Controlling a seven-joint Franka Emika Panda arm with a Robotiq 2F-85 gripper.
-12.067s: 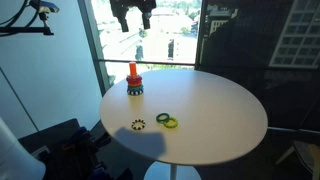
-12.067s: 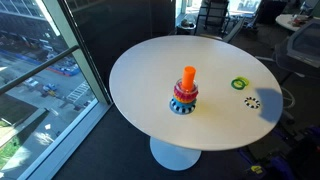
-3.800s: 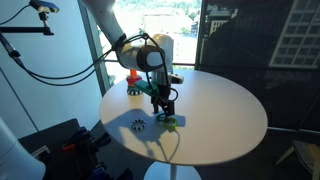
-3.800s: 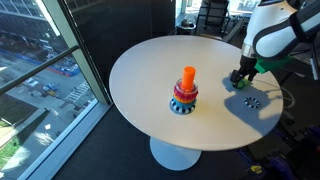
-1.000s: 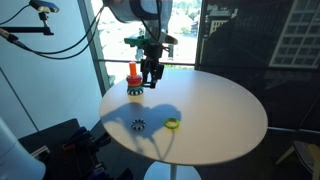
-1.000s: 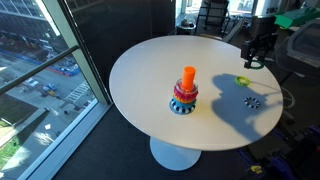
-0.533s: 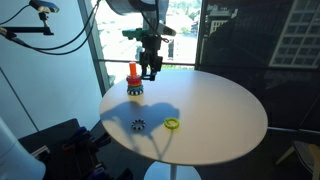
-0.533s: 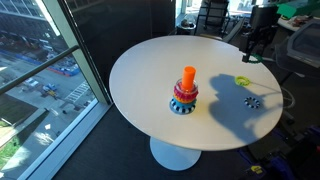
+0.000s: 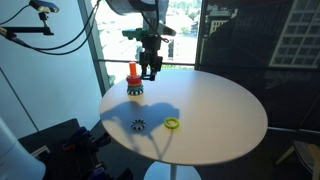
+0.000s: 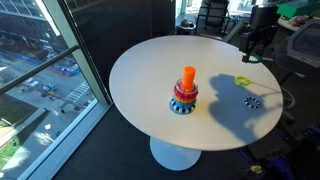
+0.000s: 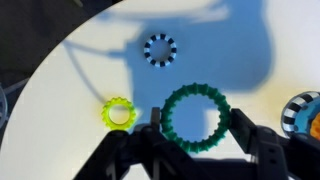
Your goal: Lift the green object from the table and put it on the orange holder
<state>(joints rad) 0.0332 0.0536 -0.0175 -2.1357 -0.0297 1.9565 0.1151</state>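
1. The orange holder (image 10: 187, 88) stands upright towards one side of the round white counter (image 10: 150, 70). Coloured rings are stacked round its foot, and the orange peg rises above them.
2. The green object (image 11: 196, 118) is a dark green ring with a finely toothed rim. It is off the counter, held in the jaws, at lower centre of the wrist view.
3. Jaw state: closed in on the ring's outer rim, one finger (image 11: 155, 122) on each side, no wider than the ring itself.
4. In an exterior view the jaws hang above the counter at upper centre, just right of the orange holder (image 9: 133, 80), with the fingertips lower than its tip. The held ring is too small to make out there.
5. The wrist view shows the grip best. The holder appears there as a sliver of rings at the right edge.
6. A yellow-green ring (image 9: 172, 124) and a black-and-white toothed ring (image 9: 138, 125) lie flat on the counter, apart, in the lower centre.
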